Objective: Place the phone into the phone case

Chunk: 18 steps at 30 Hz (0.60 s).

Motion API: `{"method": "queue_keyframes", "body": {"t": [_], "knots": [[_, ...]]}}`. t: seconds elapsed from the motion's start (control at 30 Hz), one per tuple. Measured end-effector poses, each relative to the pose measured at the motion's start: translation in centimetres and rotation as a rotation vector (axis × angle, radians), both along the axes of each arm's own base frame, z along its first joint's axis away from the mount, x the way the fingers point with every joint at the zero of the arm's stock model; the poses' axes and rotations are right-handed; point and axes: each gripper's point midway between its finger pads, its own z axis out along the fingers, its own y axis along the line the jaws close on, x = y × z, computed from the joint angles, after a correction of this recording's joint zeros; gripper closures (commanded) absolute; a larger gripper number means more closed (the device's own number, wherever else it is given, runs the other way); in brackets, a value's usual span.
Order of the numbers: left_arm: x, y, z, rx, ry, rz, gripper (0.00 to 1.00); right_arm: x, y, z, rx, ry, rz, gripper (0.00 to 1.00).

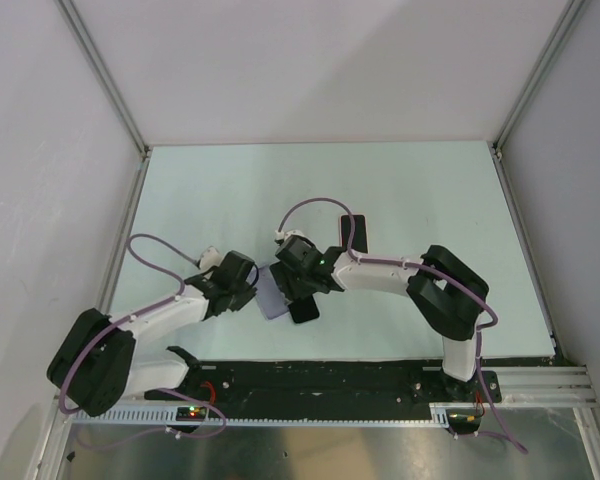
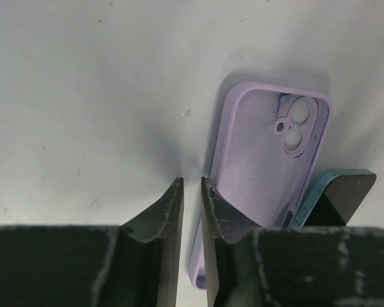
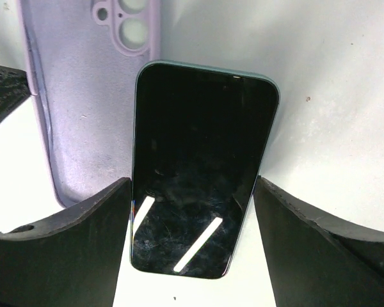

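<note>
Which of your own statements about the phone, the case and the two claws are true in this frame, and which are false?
1. The phone case is lilac. True.
2. The phone sits fully inside the case. False: it is outside, next to the case.
3. The phone's dark screen faces up. True.
4. The left claw straddles the phone. False: the right claw has a finger on each long side of it, while the left claw is at the case's edge.

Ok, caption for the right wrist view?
Screen-up phone clasped at its long edges by the right gripper, lilac case alongside.
</note>
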Motion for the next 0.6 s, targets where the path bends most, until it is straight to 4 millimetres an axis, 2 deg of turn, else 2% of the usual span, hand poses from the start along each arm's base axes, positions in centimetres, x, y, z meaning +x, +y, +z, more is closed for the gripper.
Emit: {"method": "queue_keyframes", "body": {"t": [0.27,0.6], "knots": [[0.1,-0.9,0.0,-0.021,-0.009,-0.011,0.78,0.1,0.6,0.4,-0.023,0.003,-0.014,0.21],[0.1,-1.7,0.1,-0.048,-0.008,-0.022,0.78,1.7,2.6,1.2,-0.02,-0.008,-0.048,0.21]]}}
